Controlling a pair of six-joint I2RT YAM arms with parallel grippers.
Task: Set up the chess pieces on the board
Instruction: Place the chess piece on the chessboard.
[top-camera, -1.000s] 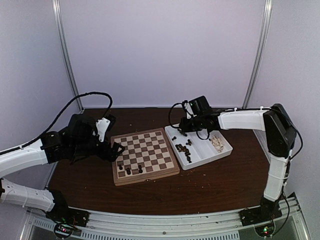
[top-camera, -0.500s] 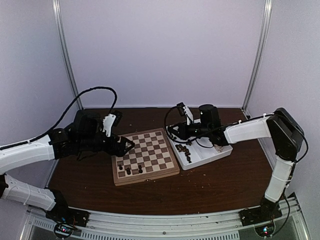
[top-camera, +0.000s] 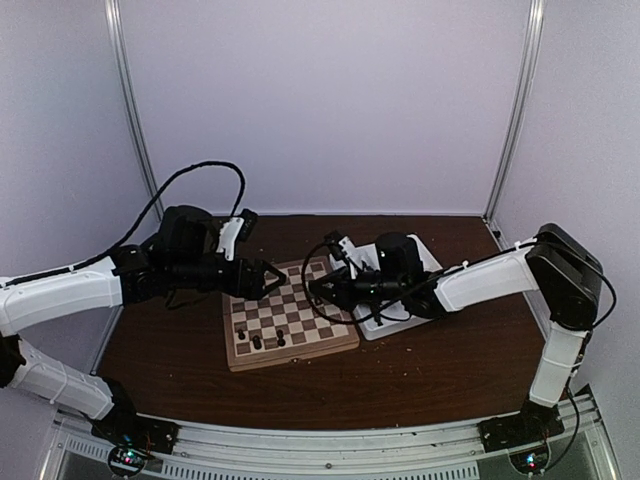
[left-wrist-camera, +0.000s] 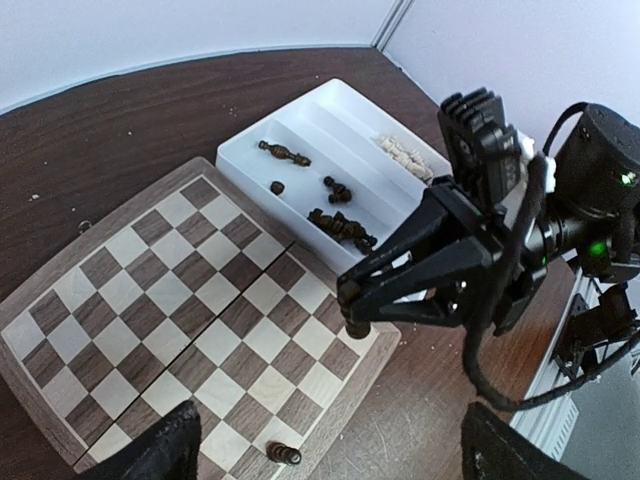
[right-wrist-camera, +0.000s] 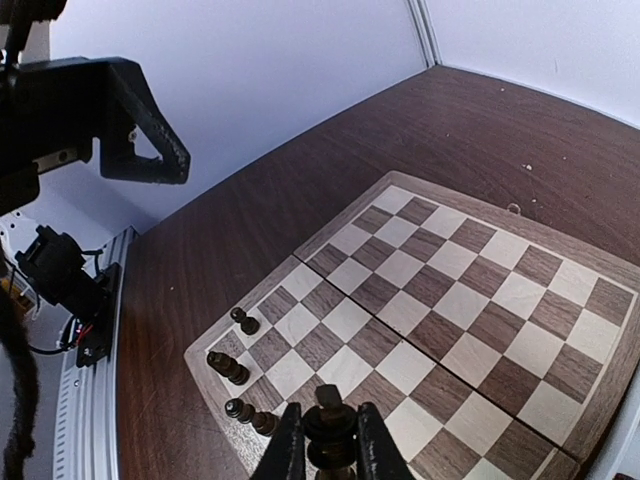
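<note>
At the left of the overhead view, my left fingers (top-camera: 277, 280) are spread wide with nothing between them. They hang over the upper left part of the square wooden chessboard with light and dark brown squares and a tan border (top-camera: 300, 322). The board lies flat on the dark brown desk (top-camera: 420, 380).

A few small dark brown wooden chess pieces (top-camera: 258, 341) stand upright near the board's lower left corner, along its near edge. The rest of the squares I can see are bare.

Toward the middle of that view, my right fingers (right-wrist-camera: 328, 445) are pinched tight on one more dark brown wooden chess piece (right-wrist-camera: 326, 412). They hold it upright over the board. Their tips point at my left fingers, near them but not touching.

Further right, a white plastic tray with long compartments (left-wrist-camera: 345, 108) sits just beside the board's right edge, partly hidden under my right arm in the overhead view. In my left wrist view, loose dark brown pieces (left-wrist-camera: 340, 222) lie scattered in its left compartment. A small heap of pale cream pieces (left-wrist-camera: 403, 155) lies in the compartment farthest to the right.
</note>
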